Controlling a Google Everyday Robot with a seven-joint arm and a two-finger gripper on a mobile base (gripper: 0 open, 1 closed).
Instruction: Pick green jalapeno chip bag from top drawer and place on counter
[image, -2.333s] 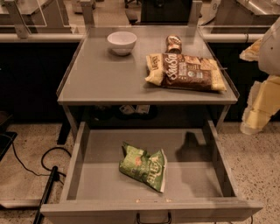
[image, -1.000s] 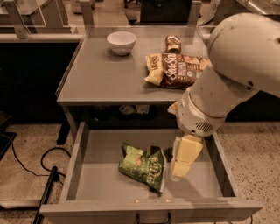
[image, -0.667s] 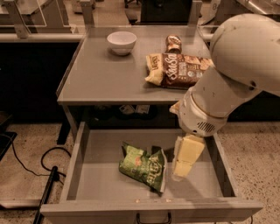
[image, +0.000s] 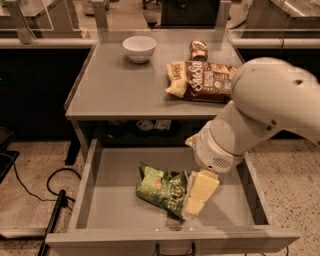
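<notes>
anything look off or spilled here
Nothing spilled or damaged. The green jalapeno chip bag lies crumpled and askew in the top drawer, the gripper at its right edge. The counter looks orderly.

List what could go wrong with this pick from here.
1. The pincer sits at the right edge of the crumpled green jalapeno chip bag in the top drawer; a grip there may slip.
2. The counter overhangs the drawer's back; the lift could bump its front edge.

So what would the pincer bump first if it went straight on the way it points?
The pincer points down into the drawer, by the green bag. It would probably hit the bag's right edge first, or the floor beside it; depth is unclear.
</notes>
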